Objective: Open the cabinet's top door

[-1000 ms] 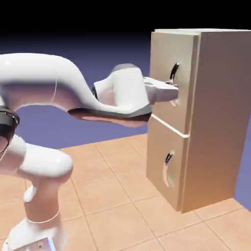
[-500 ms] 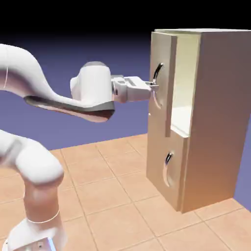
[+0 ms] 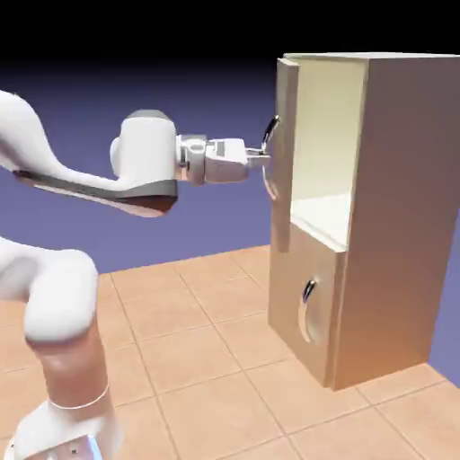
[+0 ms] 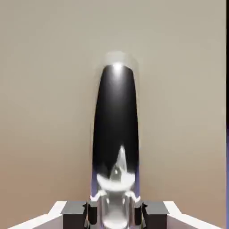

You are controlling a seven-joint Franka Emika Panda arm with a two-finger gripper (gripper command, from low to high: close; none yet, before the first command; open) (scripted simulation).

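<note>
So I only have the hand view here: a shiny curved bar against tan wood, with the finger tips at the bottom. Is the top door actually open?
Observer: Yes. In the exterior view the top door stands swung out, nearly edge-on, and the cabinet shows its cream interior behind it.
Operator: Is the gripper really on the handle?
Observer: The gripper is shut on the long silver handle, with the arm reaching level from the exterior view's left.
Operator: And the other door?
Observer: The lower door sits closed and flush, its small handle untouched.
</note>
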